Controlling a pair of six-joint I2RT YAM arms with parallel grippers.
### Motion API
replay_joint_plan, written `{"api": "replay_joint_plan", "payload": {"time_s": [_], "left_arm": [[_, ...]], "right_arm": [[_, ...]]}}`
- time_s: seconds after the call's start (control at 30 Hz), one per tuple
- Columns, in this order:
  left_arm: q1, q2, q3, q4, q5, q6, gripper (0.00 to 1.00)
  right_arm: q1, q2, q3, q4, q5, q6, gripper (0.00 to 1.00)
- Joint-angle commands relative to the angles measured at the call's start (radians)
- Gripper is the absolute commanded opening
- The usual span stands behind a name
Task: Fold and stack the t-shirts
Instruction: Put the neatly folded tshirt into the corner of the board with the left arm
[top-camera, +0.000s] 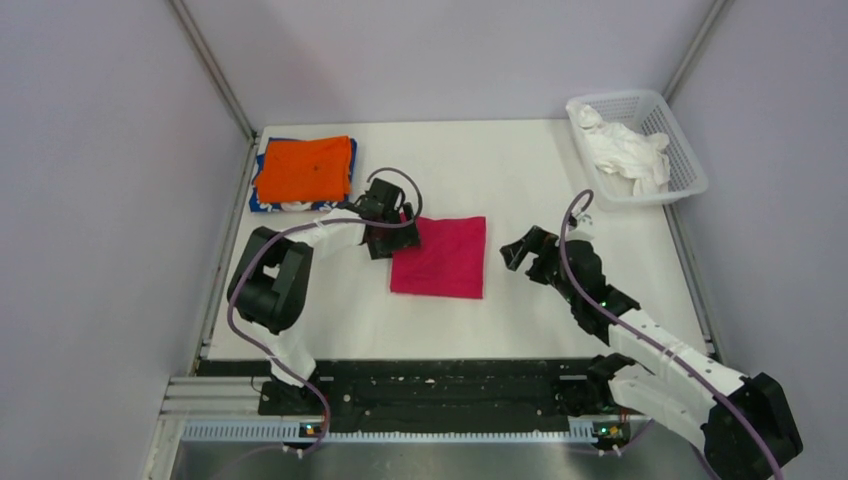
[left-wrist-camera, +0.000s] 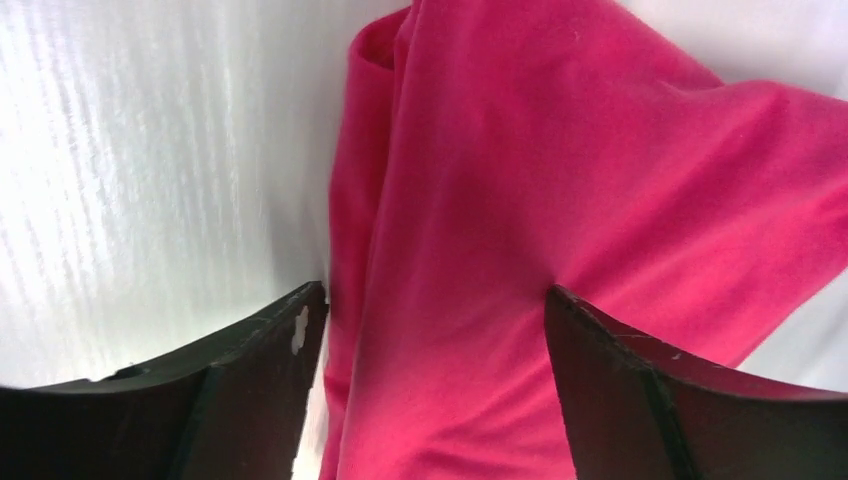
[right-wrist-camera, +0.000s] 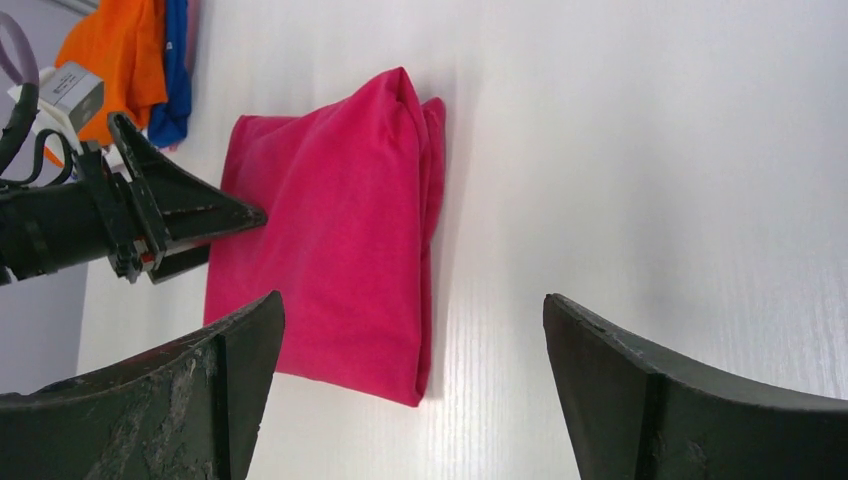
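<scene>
The left gripper (top-camera: 385, 228) stands at the left edge of the folded magenta-red t-shirt (top-camera: 440, 258), near its far-left corner. In the left wrist view its two fingers (left-wrist-camera: 250, 350) are spread wide, and the magenta-red t-shirt (left-wrist-camera: 560, 160) fills the gap between them. The cloth's folded left edge runs just beside the inner face of the left finger. No pinch on the cloth shows. From the right wrist, the left gripper (right-wrist-camera: 225, 235) is seen with its tips over that same edge of the shirt (right-wrist-camera: 330, 240).

The right gripper (top-camera: 525, 255) hovers just to the right of the shirt's right edge, apart from it. Its jaws are fully spread with nothing between them (right-wrist-camera: 412, 300), and only bare table (right-wrist-camera: 650, 150) lies beneath.

The shirt lies flat as a rough square near the middle of the table (top-camera: 520, 170). Bare surface lies open on its far, near and right sides. Its right-hand fold is thick and rounded, and a lower layer peeks out along it.

The orange t-shirt (top-camera: 303, 168) lies folded in the far-left corner, on top of the blue t-shirt (top-camera: 275, 205). The blue shirt's edge sticks out at the near and left sides, close against the table's left rail. A strip of bare table separates this stack from the magenta-red one.

A white mesh basket (top-camera: 690, 175) sits at the far-right corner and holds crumpled white cloth (top-camera: 625, 145).
</scene>
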Motion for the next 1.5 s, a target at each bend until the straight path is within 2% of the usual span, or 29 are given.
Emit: {"api": "replay_joint_plan", "payload": {"time_s": [0.0, 0.13, 0.23, 0.33, 0.43, 0.6, 0.73, 0.87, 0.93, 0.97, 1.3, 1.47], "left_arm": [[-0.018, 0.072, 0.029, -0.003, 0.056, 0.018, 0.79], [-0.065, 0.102, 0.034, -0.016, 0.044, 0.016, 0.70], [-0.113, 0.125, 0.061, -0.066, -0.085, 0.005, 0.59], [-0.173, 0.176, 0.125, -0.169, -0.245, -0.010, 0.39], [-0.215, 0.236, 0.216, -0.259, -0.374, -0.022, 0.00], [-0.236, 0.247, 0.350, -0.364, -0.594, -0.006, 0.00], [-0.236, 0.186, 0.404, -0.299, -0.728, 0.140, 0.00], [-0.233, 0.154, 0.439, -0.172, -0.873, 0.413, 0.00], [-0.219, 0.127, 0.420, -0.021, -0.904, 0.622, 0.00], [-0.208, 0.117, 0.420, 0.018, -0.919, 0.676, 0.00], [-0.069, 0.060, 0.493, 0.195, -0.869, 1.030, 0.00], [0.015, 0.067, 0.615, 0.103, -0.823, 1.051, 0.00]], "right_arm": [[-0.007, 0.012, 0.030, -0.024, 0.014, -0.039, 0.99], [-0.016, 0.009, 0.035, -0.045, 0.028, -0.040, 0.99], [-0.021, -0.004, 0.031, -0.051, 0.031, -0.042, 0.99], [-0.024, -0.016, 0.026, -0.056, 0.036, -0.042, 0.99], [-0.029, -0.025, 0.025, -0.064, 0.040, -0.043, 0.99], [-0.030, -0.032, 0.001, -0.038, 0.053, -0.040, 0.99], [-0.030, -0.031, -0.004, -0.030, 0.052, -0.037, 0.99], [-0.030, -0.039, -0.007, -0.036, 0.066, -0.038, 0.99], [-0.030, -0.048, -0.013, -0.033, 0.069, -0.036, 0.99], [-0.030, -0.051, -0.015, -0.031, 0.070, -0.036, 0.99], [-0.030, -0.047, -0.024, -0.023, 0.092, -0.039, 0.99], [-0.030, -0.038, -0.021, -0.022, 0.097, -0.041, 0.99]]}}
